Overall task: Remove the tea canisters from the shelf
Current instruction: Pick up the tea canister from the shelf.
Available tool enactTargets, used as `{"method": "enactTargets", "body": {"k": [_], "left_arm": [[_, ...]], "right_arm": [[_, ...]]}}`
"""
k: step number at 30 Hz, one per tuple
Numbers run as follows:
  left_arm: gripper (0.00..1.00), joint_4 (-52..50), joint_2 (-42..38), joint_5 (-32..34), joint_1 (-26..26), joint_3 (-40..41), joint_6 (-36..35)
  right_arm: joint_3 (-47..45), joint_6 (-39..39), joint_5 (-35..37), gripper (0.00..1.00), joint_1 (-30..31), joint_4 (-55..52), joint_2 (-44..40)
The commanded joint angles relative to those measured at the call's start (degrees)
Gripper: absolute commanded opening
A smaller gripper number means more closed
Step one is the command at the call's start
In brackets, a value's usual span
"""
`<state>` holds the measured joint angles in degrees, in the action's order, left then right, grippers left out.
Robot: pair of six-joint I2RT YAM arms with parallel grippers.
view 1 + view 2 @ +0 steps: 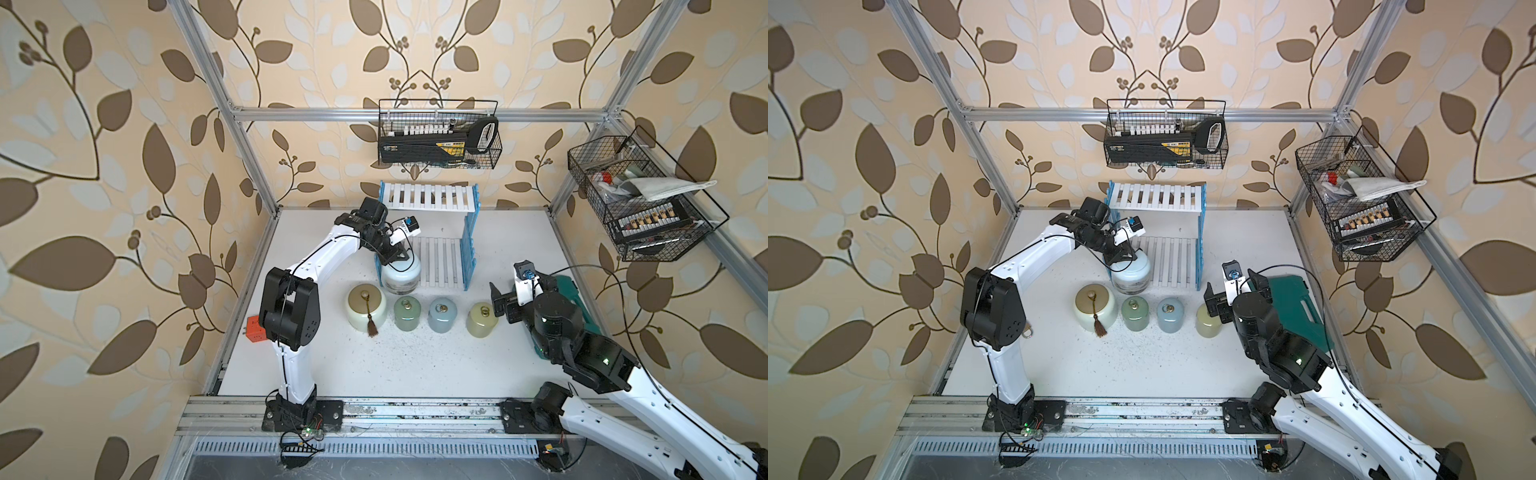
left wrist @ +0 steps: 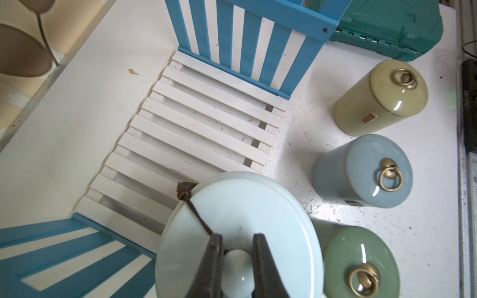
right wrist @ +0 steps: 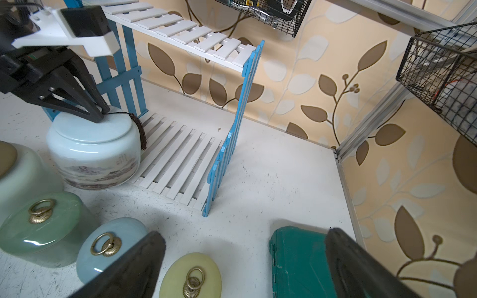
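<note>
Items are listed from left to right as they appear in both top views.

A small orange block [image 1: 252,326] lies at the left edge of the white tabletop [image 1: 415,365], just beside the left arm's elbow.

The left gripper [image 2: 237,241] reaches down onto the pale blue squat ceramic canister [image 1: 401,274]. Its two black fingers [image 2: 211,263] are clamped on the round lid knob. This canister is at the front left corner of the two-tier shelf with white slatted boards and light-blue picket sides [image 1: 428,196], level with the lower board. Whether its base rests on the slats cannot be told.

In front of the shelf, four canisters stand upright in a row on the tabletop:
- the cream squat canister with a brown tassel [image 1: 360,312]
- the sage green ring-topped cylinder [image 1: 407,314]
- the grey-blue ring-topped cylinder [image 1: 442,316]
- the pale yellow-green ring-topped cylinder [image 1: 481,320]

The right gripper [image 1: 501,305] hovers just beside the last of these, its jaws wide apart and holding nothing. Behind it lies a dark green plastic case [image 1: 575,291].
</note>
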<state>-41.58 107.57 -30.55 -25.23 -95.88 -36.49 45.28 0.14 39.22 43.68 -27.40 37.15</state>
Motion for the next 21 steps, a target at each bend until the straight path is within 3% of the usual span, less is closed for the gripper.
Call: {"method": "enactTargets", "body": {"k": [1, 15, 21], "left_arm": [[0.0, 2.43, -9.41, -5.72, -0.53, -6.03, 1.68], [0.0, -3.16, -20.33, -2.67, 0.1, -7.22, 1.14], [0.0, -5.61, -26.54, -2.4, 4.92, -5.59, 2.17]], "right_arm": [[-1.02, -0.11, 0.68, 0.99, -0.26, 0.26, -0.41], [-0.98, -0.22, 0.59, 0.99, -0.24, 0.51, 0.3], [-0.98, -0.03, 0.6, 0.99, -0.26, 0.05, 0.3]]}}
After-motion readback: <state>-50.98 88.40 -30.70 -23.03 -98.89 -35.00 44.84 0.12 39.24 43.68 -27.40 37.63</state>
